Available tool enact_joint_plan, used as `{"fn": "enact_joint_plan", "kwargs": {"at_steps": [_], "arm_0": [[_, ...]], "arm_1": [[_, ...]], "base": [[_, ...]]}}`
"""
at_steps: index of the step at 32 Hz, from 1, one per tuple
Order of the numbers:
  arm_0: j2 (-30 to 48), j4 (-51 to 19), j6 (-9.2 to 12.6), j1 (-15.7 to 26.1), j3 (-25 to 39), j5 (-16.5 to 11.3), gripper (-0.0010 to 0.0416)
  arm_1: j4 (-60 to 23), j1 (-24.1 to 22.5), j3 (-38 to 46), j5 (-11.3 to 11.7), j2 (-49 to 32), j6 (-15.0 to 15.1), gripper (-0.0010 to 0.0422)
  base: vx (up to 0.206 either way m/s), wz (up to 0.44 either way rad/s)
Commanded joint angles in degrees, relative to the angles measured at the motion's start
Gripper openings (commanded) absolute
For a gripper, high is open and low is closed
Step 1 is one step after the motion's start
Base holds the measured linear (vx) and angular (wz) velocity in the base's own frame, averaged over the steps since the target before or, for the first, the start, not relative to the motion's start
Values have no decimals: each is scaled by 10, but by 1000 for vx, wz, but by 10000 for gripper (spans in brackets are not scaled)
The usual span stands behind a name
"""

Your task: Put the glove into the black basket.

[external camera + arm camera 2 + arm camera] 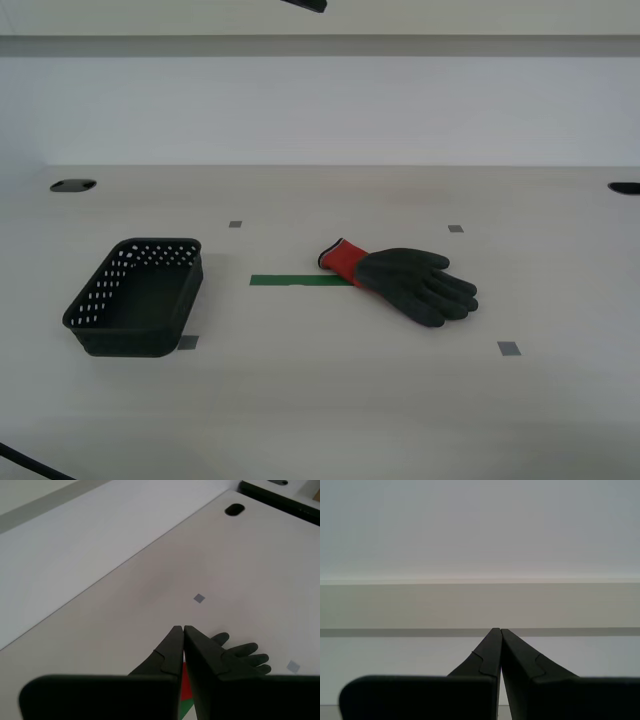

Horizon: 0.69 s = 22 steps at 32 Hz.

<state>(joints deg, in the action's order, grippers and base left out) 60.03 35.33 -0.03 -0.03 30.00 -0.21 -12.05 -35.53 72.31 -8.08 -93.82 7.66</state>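
Both end effectors closed, empty; glove [405,281] floppy on tabletop [330,400], shallow pinch could slip before black basket [137,297].

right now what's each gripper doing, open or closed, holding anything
My first gripper: closed, holding nothing, pointed at the wall.
My second gripper: closed, holding nothing, up above the glove, which lies on the table.

This is looking like a lab or test bench rather than a home. A bare pale table [330,400] is sitting against a plain white wall [320,110], carrying small grey markers [509,348], a green tape strip [295,280] and cable holes [72,185].
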Motion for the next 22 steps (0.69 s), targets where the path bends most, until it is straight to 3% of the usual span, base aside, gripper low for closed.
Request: {"fn": "enact_joint_plan", "kwargs": {"at_steps": [1, 10, 13, 22], "arm_0": [[0, 2, 0, 0, 0, 0, 1], [0, 2, 0, 0, 0, 0, 1], [0, 2, 0, 0, 0, 0, 1], [0, 1, 0, 0, 0, 0, 1]], "arm_1": [[-48, -3, 45, -2, -35, 20, -1], [-169, -16, 165, -6, -134, 37, -1], [-191, -22, 191, -30, -162, 38, -1], [-201, -52, 226, -35, -223, 39, -1]], "base": [[0, 0], [0, 0], [0, 0], [0, 0]]}}
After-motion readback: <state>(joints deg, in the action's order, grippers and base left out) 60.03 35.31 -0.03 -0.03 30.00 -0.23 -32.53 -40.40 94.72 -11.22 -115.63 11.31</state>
